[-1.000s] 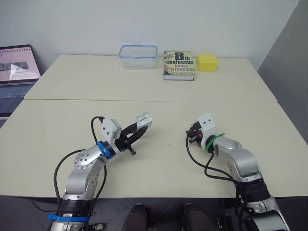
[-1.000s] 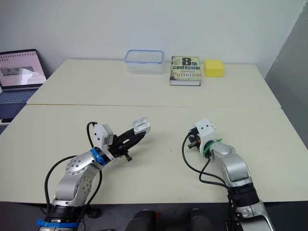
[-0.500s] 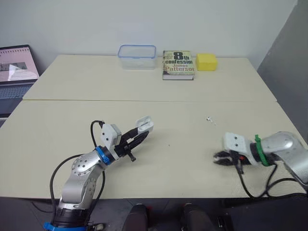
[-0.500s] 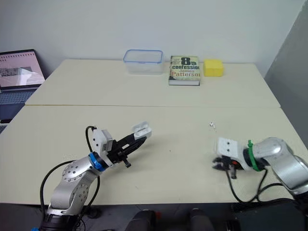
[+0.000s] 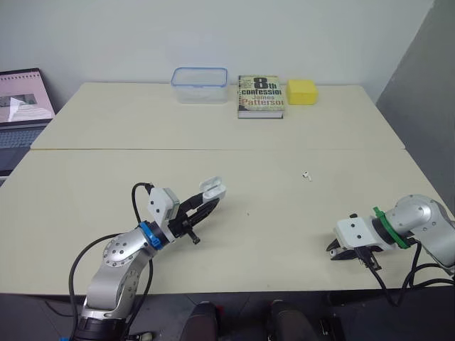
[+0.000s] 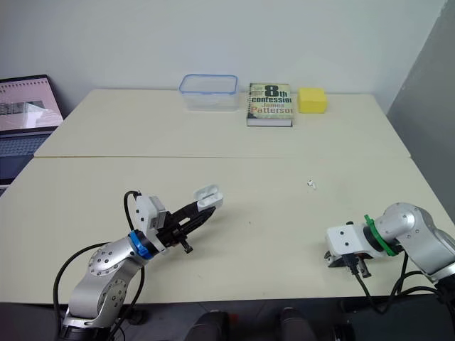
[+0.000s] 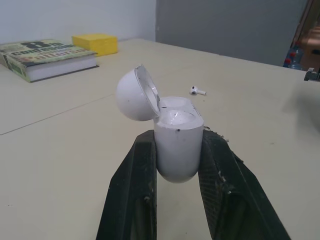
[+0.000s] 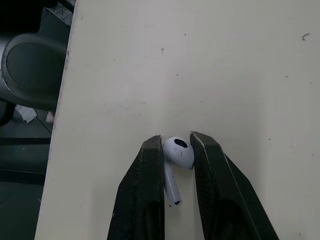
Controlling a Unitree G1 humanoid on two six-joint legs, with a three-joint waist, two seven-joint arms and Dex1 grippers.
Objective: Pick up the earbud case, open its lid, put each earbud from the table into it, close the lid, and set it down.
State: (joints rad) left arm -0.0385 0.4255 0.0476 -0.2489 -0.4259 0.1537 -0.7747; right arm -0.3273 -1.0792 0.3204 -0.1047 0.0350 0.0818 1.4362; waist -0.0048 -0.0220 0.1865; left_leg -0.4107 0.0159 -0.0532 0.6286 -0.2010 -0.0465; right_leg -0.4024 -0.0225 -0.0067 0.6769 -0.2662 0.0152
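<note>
My left gripper is shut on the white earbud case, held a little above the table left of centre. The case's lid stands open, and its body sits between the two black fingers. One white earbud lies loose on the table at centre right, also seen past the case. My right gripper is low at the table's front right edge. Its fingers press on both sides of a second earbud, stem pointing back toward the wrist.
Along the back of the table stand a clear plastic container, a book and a yellow sponge. A laptop sits off the table's left side. The table's front edge runs close beside the right gripper.
My right arm has swung from the table's middle, near the case, out to the front right edge. The left gripper with the open case has barely moved.
</note>
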